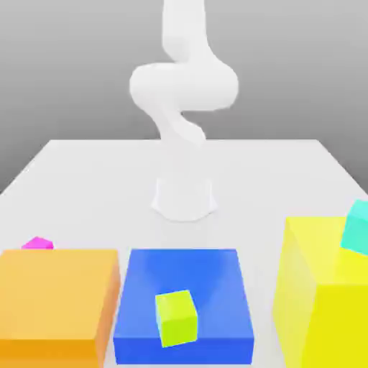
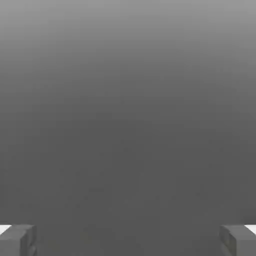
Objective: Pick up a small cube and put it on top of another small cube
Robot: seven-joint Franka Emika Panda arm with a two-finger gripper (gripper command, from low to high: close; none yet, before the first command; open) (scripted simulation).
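Well apart from the pincer (image 2: pixel 128 241), whose fingers stand wide, the small magenta cube (image 1: pixel 38 244) sits at the exterior view's left, partly hidden behind the orange block (image 1: pixel 54 295). Next, also away from the pincer, a tilted lime cube (image 1: pixel 177 318) overlaps the blue block (image 1: pixel 185 280), contact unclear; then, likewise clear of the pincer's grip, a cyan cube (image 1: pixel 356 228) overlaps the yellow block (image 1: pixel 296 280) at the right.

Simulated tabletop scene, plain white table (image 1: pixel 251 172), grey backdrop
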